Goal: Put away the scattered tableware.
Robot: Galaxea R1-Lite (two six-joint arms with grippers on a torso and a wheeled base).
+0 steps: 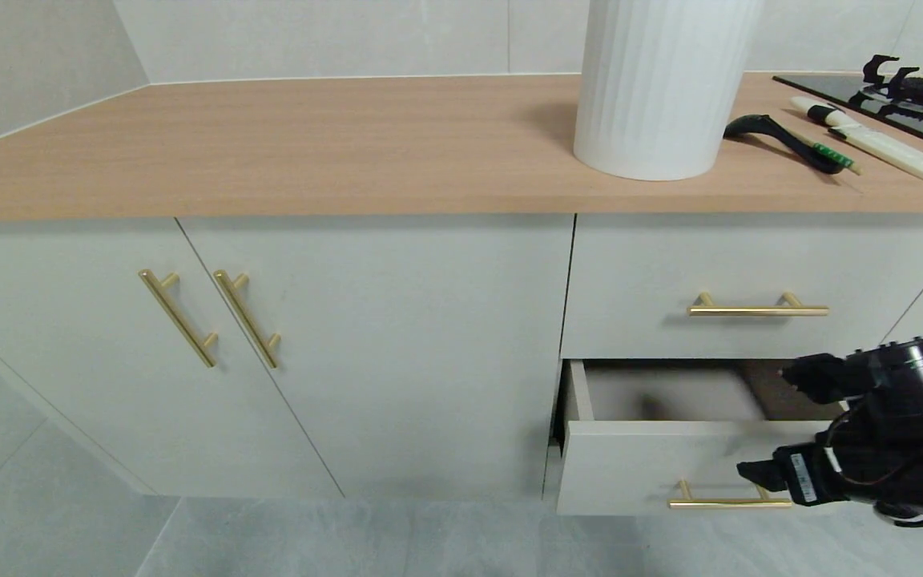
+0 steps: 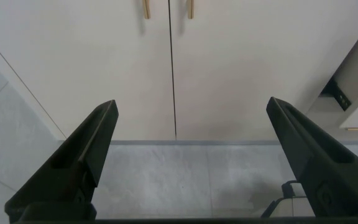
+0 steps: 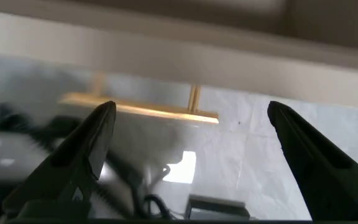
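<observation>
On the wooden countertop [image 1: 309,144] at the right lie a black spoon [image 1: 782,138], a thin green-banded utensil [image 1: 834,154] and a cream-handled knife [image 1: 882,144]. Below them the lower drawer [image 1: 630,469] stands pulled out, its inside [image 1: 670,393] looking empty. My right gripper [image 1: 770,425] is open at the drawer's front right corner, just above the gold handle [image 1: 726,502]. In the right wrist view that gripper [image 3: 189,109] faces the drawer front with the gold handle [image 3: 142,109] between its spread fingers. My left gripper [image 2: 191,109] is open, holding nothing, facing the cabinet doors [image 2: 173,62].
A tall white ribbed container [image 1: 658,88] stands on the counter left of the utensils. A black stove [image 1: 910,96] sits at the far right. The upper drawer [image 1: 758,308] is closed. Two closed cabinet doors with gold handles [image 1: 213,320] are at the left, above grey floor tiles [image 1: 349,537].
</observation>
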